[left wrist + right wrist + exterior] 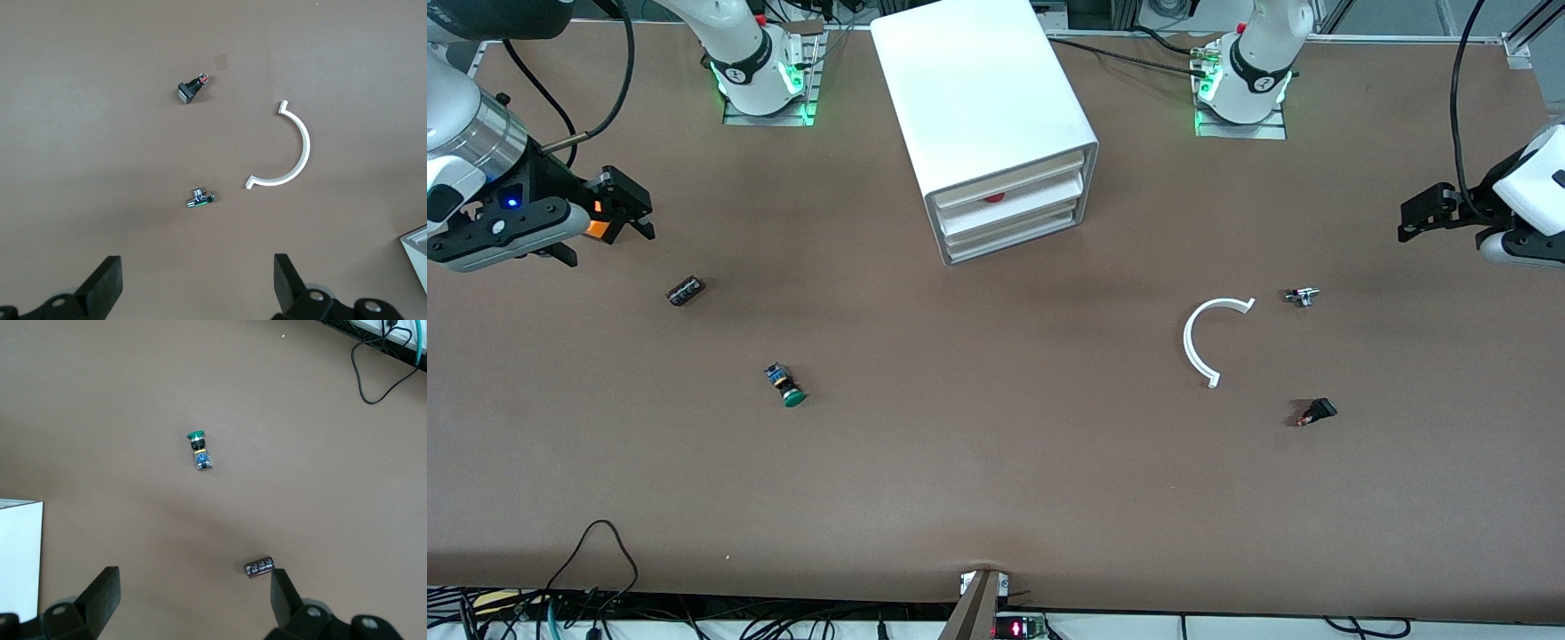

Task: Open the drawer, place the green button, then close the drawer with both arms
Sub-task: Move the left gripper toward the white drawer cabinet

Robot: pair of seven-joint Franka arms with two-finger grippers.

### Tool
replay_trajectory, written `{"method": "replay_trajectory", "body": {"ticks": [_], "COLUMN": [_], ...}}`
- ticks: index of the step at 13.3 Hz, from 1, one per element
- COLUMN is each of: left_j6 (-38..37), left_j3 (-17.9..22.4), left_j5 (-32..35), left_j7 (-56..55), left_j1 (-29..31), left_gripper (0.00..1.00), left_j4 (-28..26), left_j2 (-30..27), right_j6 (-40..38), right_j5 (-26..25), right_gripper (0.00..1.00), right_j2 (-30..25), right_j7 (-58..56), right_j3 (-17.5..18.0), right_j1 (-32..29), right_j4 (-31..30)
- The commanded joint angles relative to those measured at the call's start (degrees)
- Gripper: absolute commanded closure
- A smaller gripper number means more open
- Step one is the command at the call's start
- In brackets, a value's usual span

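With both grippers, left (1409,222) and right (627,209), spread empty at the table's ends, one should hook the shut middle drawer (1014,206) squarely and pull it straight.

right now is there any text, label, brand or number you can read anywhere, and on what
No text can be read for certain.
Right arm's base: a dark band bears a round mark, too small to read.
Left arm's base: the same kind of band and mark, unreadable.
Small dark cylinder: pale printing on its side, too blurred to read.
Button, cabinet and its drawers: no lettering visible.
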Motion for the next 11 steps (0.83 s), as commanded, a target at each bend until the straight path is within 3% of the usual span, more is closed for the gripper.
{"method": "replay_trajectory", "body": {"ticks": [1,6,9,11], "left_j6": [-1.36,-1.45,-5.48,-6.46], "left_j3": [0.01,0.02,0.19,-0.42], "left_j5": [-0.87,-1.31,-5.42,-9.03], "left_j7": [1.61,3.10,13.10,13.13], "left_j1": [0.51,0.42,0.60,-0.19], "left_gripper": [0.00,0.00,0.00,0.00], "left_j4": [1.94,1.94,1.94,1.86], "left_j2": [0.69,2.36,8.14,11.58], "right_j6": [-0.87,-0.87,-0.26,-0.43], "right_j5": [-0.74,-0.74,-1.18,-1.01], "right_gripper": [0.00,0.00,0.00,0.00], "right_j2": [0.47,0.64,0.29,0.64], "right_j7": [0.39,0.30,0.65,0.22], "right_j3": [0.35,0.27,0.35,0.27], "right_j1": [-0.03,-0.03,-0.03,-0.12], "right_j4": [1.09,1.01,-0.30,0.73]}}
